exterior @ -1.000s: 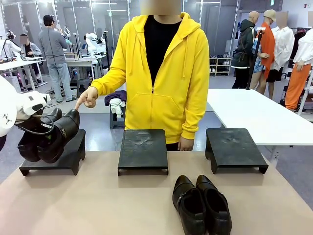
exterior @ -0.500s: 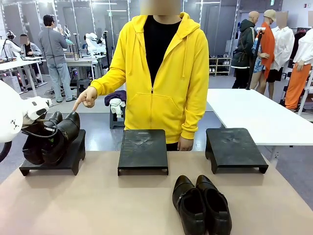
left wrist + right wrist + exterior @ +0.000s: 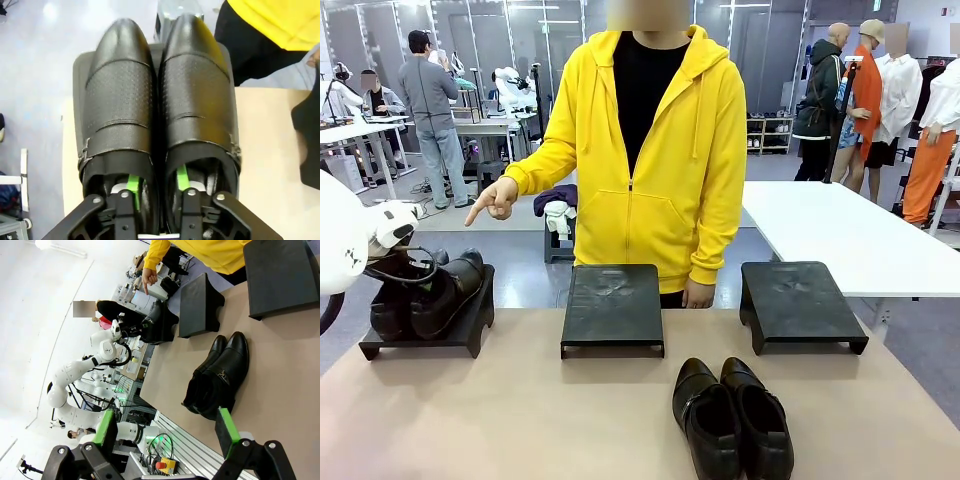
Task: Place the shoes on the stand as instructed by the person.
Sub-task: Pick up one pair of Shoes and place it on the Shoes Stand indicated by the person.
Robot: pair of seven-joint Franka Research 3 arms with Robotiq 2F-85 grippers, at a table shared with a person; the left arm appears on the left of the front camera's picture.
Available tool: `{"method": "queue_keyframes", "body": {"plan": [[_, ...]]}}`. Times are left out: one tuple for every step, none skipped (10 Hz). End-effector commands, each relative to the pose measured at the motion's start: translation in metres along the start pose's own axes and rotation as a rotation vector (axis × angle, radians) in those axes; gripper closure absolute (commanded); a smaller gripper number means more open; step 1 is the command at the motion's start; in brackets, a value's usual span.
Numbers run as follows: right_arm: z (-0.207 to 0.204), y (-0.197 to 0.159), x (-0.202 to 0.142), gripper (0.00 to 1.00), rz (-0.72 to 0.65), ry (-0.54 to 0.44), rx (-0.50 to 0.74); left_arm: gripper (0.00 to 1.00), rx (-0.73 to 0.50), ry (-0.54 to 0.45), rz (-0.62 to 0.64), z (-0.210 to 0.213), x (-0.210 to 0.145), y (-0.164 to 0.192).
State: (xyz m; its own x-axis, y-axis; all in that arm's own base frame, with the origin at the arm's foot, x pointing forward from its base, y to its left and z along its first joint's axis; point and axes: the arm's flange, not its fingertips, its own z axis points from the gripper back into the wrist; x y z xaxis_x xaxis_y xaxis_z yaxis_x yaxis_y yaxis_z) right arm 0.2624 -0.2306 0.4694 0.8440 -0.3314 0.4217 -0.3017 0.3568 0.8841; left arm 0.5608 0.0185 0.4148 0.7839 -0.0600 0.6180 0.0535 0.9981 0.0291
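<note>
1st pair (image 3: 430,295) sits on the left stand (image 3: 470,335), where the person's hand (image 3: 498,200) points. Left gripper (image 3: 157,180) has 1 finger inside each shoe; I cannot tell if it grips. 2nd pair (image 3: 732,420) lies on the near table (image 3: 520,420), not yet placed. Right gripper (image 3: 165,425) is wide apart, holding nothing.

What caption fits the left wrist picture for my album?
Two shiny shoes sit side by side on a stand, one finger of the left gripper inside each.

White rounded left arm (image 3: 345,240), black cable (image 3: 392,278); right end effector (image 3: 165,432) black, green pads (image 3: 225,432), silver screws (image 3: 243,442)
</note>
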Motion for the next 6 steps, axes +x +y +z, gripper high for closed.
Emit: {"method": "queue_keyframes", "body": {"plan": [[0.0, 0.001, 0.0, 0.0, 0.011, -0.004, 0.012, 0.35, 0.005, -0.035, 0.024, -0.01, 0.007, 0.005], [0.0, 0.001, 0.0, 0.0, 0.011, -0.004, 0.012, 0.09, -0.004, -0.035, 0.016, -0.01, 0.006, 0.003], [0.0, 0.001, 0.0, 0.0, 0.011, -0.004, 0.012, 0.07, -0.005, -0.035, 0.014, -0.008, 0.006, 0.003], [0.0, 0.001, 0.0, 0.0, 0.011, -0.004, 0.012, 0.0, -0.01, -0.037, 0.013, -0.005, 0.006, 0.003], [0.0, 0.001, 0.0, 0.0, 0.011, -0.004, 0.012, 0.0, -0.009, -0.04, 0.016, -0.001, 0.007, 0.004], [0.0, 0.001, 0.0, 0.0, 0.011, -0.004, 0.012, 0.0, -0.01, -0.04, 0.022, 0.003, 0.007, 0.005]]}}
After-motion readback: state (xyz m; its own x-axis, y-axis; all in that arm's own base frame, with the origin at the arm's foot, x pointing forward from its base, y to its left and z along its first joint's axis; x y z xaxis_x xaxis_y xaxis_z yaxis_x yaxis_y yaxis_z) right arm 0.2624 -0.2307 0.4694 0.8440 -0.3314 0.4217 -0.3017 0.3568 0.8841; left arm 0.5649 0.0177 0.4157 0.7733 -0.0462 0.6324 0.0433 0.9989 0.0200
